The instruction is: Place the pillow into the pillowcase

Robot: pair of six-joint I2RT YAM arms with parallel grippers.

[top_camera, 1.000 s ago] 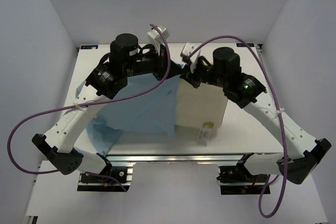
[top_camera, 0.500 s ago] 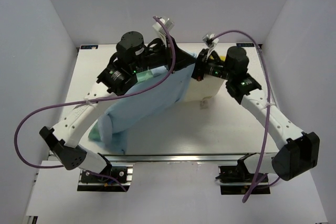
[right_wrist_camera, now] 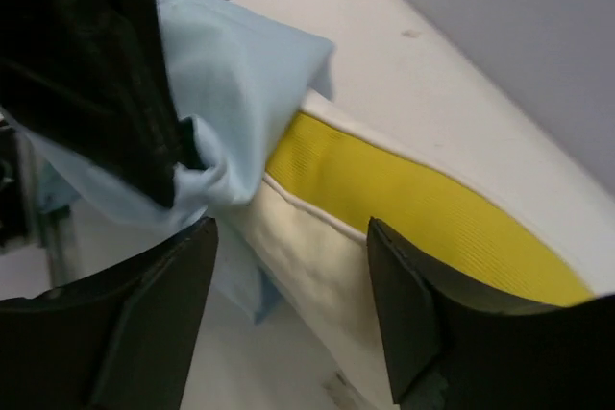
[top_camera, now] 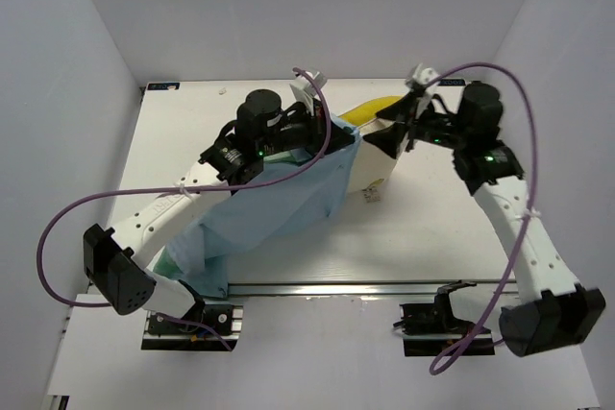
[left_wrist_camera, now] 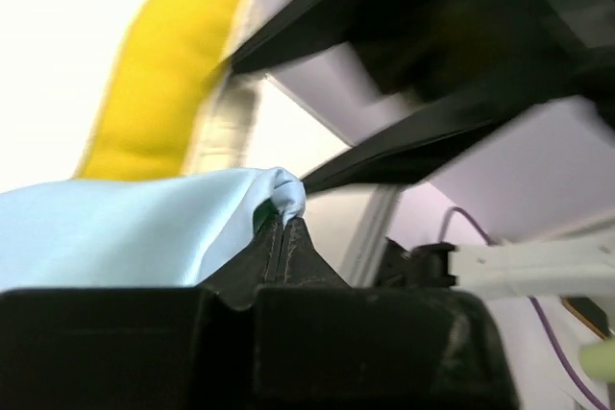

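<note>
The light blue pillowcase (top_camera: 274, 194) lies drawn over most of the cream pillow (top_camera: 377, 168), whose right end and yellow rim (top_camera: 370, 112) stick out of it. My left gripper (top_camera: 325, 128) is shut on a fold of the pillowcase's edge (left_wrist_camera: 284, 189) at the pillow's top. In the left wrist view the closed tips (left_wrist_camera: 280, 225) pinch the blue cloth, with the yellow rim (left_wrist_camera: 163, 74) behind. My right gripper (top_camera: 392, 133) is open at the pillow's bare end. Its fingers (right_wrist_camera: 173, 314) straddle the cream face (right_wrist_camera: 307, 256) without gripping it.
A small tag (top_camera: 373, 194) hangs on the pillow's front face. Purple cables (top_camera: 115, 204) loop over both arms. White walls enclose the table (top_camera: 432, 237) on three sides, and a metal rail (top_camera: 317, 287) runs along its near edge.
My right gripper has opened and let go of the pillow's end. Both arms moved right, the left dragging the pillowcase further over the pillow, which has tipped so its yellow rim shows.
</note>
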